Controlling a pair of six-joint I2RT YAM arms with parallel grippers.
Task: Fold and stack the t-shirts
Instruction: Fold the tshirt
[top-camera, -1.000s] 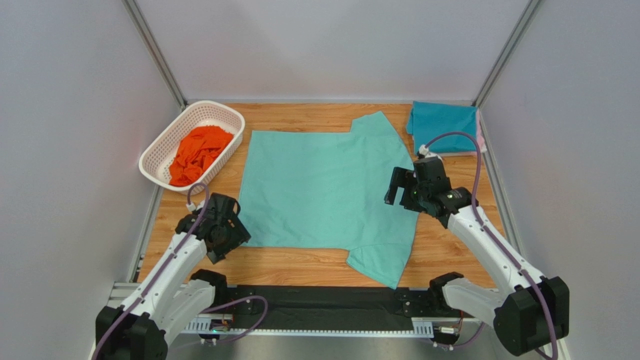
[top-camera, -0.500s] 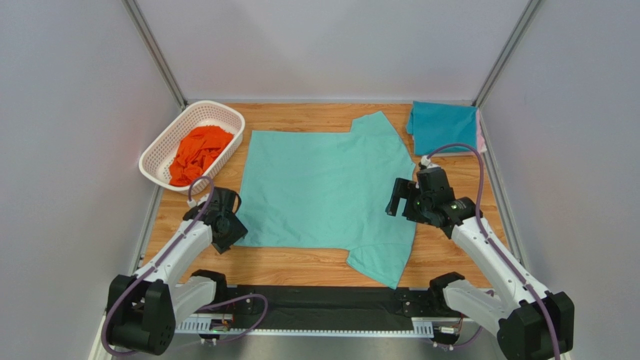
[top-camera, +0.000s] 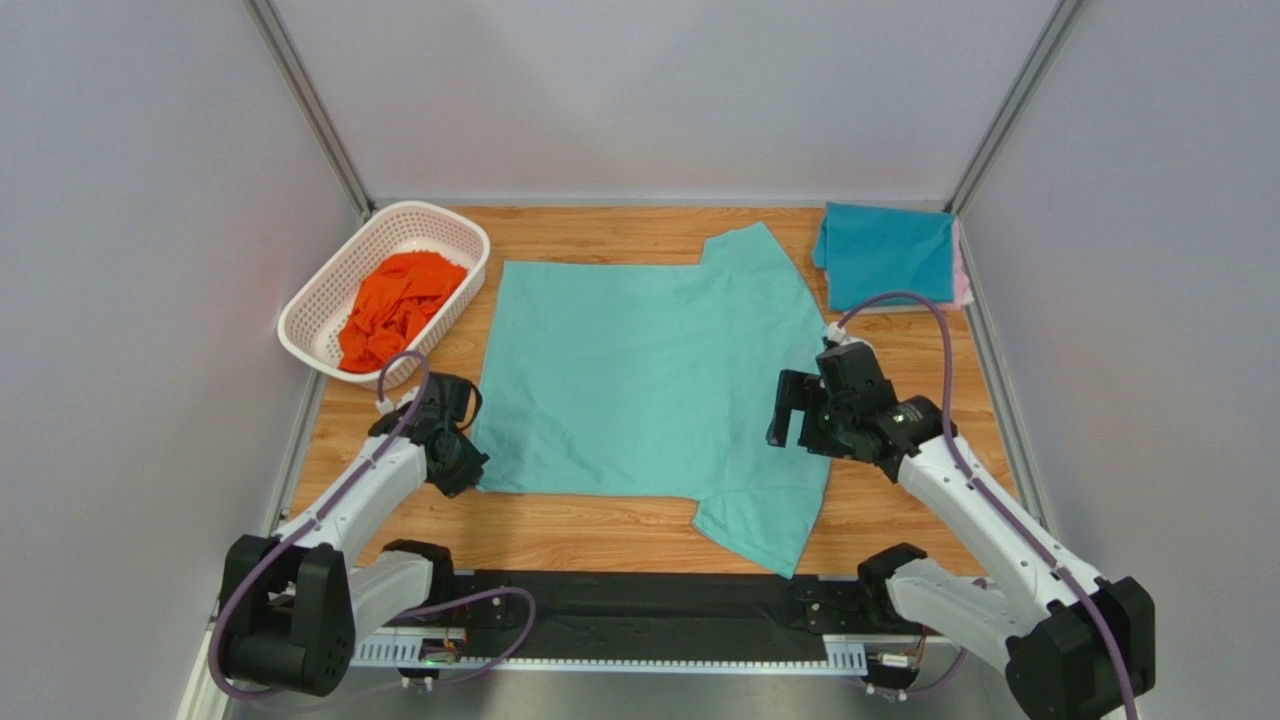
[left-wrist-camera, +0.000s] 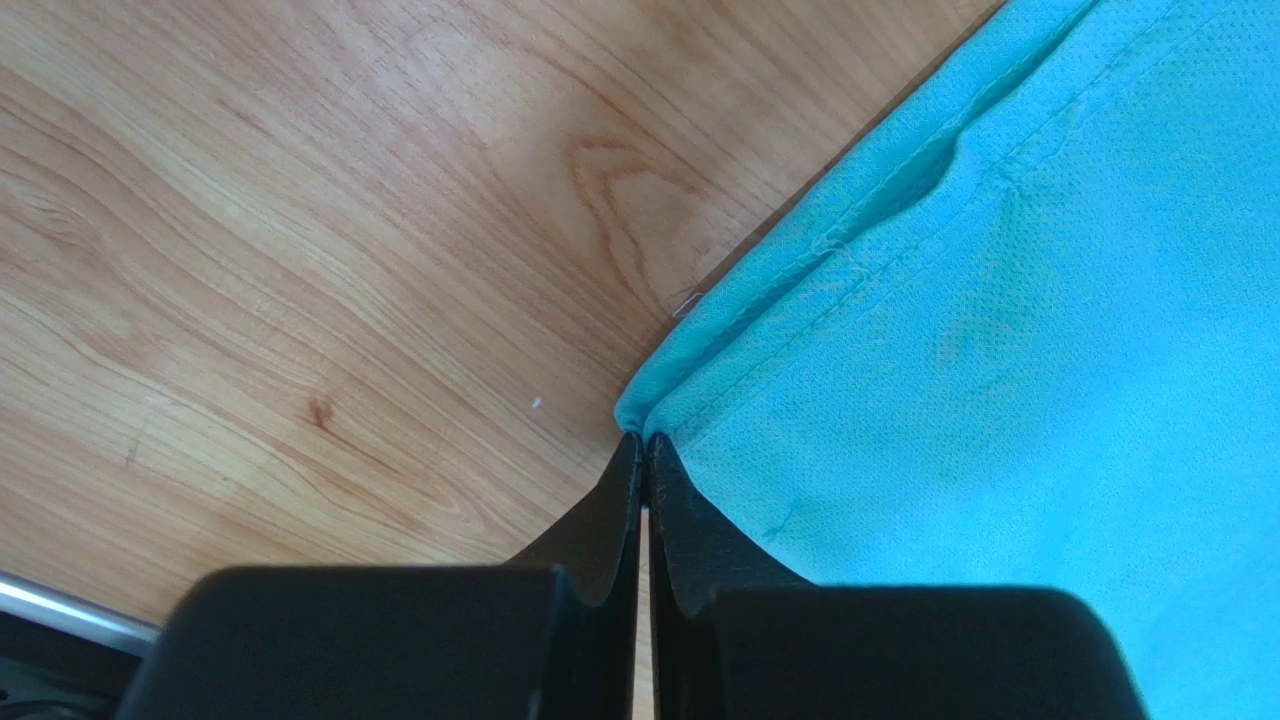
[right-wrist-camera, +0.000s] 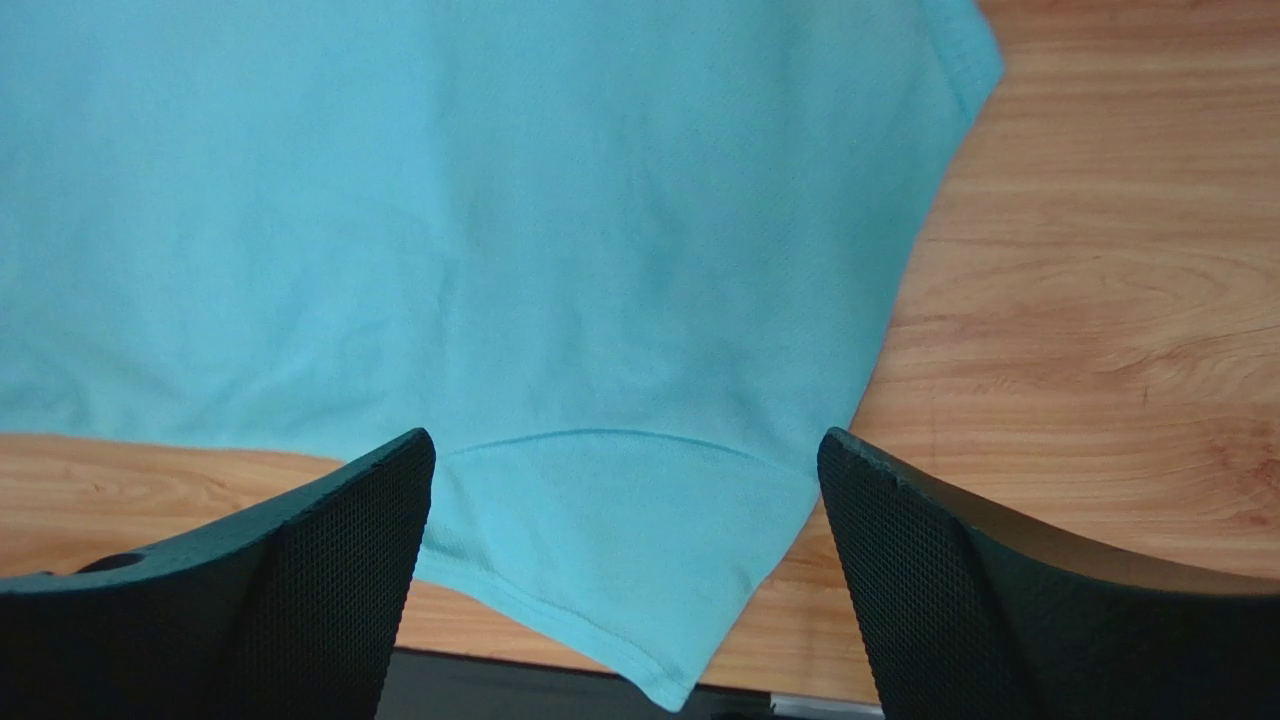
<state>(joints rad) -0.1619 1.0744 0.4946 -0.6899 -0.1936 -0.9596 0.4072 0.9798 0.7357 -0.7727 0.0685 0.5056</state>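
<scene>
The white, black-jointed left arm (top-camera: 353, 503) reaches from its base at the near left edge forward and to the right, with its wrist bent low. The black left gripper (top-camera: 458, 465) points down and to the right. Its two fingers (left-wrist-camera: 609, 525) are pressed together, with only a hairline slit between them. The matching right arm (top-camera: 977, 503) stretches from the near right toward the left and far side. The black right gripper (top-camera: 792, 413) faces left, tilted downward, its textured pads (right-wrist-camera: 301, 585) spread wide apart.

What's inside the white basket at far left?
A crumpled orange t-shirt fills most of the basket. Whether anything lies beneath it cannot be seen, because the cloth covers the bottom.
</scene>
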